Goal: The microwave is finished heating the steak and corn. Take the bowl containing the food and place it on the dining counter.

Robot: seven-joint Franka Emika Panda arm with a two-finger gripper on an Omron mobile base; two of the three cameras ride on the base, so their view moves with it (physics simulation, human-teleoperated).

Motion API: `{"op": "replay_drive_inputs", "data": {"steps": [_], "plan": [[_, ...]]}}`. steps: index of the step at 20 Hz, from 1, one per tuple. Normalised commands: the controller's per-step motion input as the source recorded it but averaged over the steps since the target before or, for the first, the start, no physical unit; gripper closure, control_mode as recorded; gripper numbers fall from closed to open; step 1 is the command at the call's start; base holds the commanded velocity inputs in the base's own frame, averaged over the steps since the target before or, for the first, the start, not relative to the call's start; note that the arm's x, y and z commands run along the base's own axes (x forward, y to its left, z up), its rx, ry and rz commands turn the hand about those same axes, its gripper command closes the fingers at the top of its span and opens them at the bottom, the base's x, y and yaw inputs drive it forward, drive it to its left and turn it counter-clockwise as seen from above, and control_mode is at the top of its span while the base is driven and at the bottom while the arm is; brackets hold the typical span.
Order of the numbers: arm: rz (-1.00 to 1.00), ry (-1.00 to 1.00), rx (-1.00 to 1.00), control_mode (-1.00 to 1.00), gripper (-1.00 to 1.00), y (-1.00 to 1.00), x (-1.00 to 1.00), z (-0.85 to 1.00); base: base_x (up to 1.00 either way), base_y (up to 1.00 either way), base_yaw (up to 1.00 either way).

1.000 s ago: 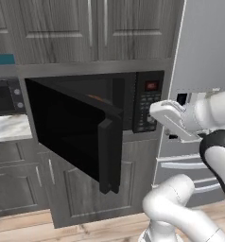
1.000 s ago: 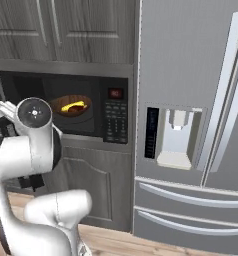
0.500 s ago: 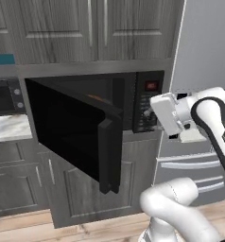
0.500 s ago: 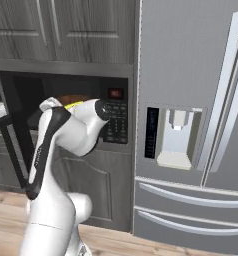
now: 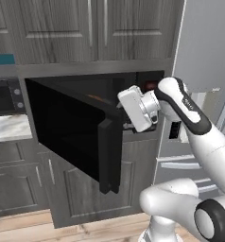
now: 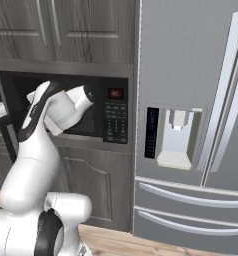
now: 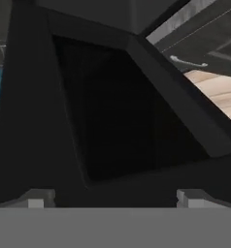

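The microwave point(image 5: 147, 85) stands with its dark glass door point(image 5: 69, 127) swung wide open to the left. Its button panel point(image 6: 113, 119) and red display point(image 6: 116, 93) are at its right. My white hand point(image 5: 139, 108) hovers at the mouth of the cavity, just right of the door's free edge. In the hand view my gripper point(image 7: 115, 199) is open, its fingertips point(image 7: 37, 198) wide apart with nothing between them, facing the inner side of the door point(image 7: 122, 121). My arm point(image 6: 46, 115) covers the cavity, so the steak and corn are hidden; only a bit of the bowl's brown rim shows over the door's top edge. The dining counter is out of view.
A steel fridge point(image 6: 191, 125) with a dispenser point(image 6: 173, 137) stands right of the microwave. Grey cabinets point(image 5: 86, 28) run above and below. At the left a small black oven with knobs point(image 5: 8, 97) sits on a marble top point(image 5: 8, 127). The floor is wood point(image 5: 62, 227).
My arm has swung left from in front of the button panel to the microwave's mouth, and the hand has turned toward the open door. The door has not moved.
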Motion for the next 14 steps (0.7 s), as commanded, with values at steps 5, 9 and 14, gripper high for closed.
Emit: {"op": "replay_drive_inputs", "data": {"steps": [5,9,14], "plan": [[0.28,0.15,0.00,-1.00,-1.00,0.71,-0.49,0.15,0.00,0.00,0.00],[0.32,0.02,0.00,-1.00,-1.00,0.68,-0.98,0.27,0.00,0.00,0.00],[0.16,0.00,0.00,-1.00,-1.00,1.00,-0.71,0.07,0.00,0.00,0.00]]}}
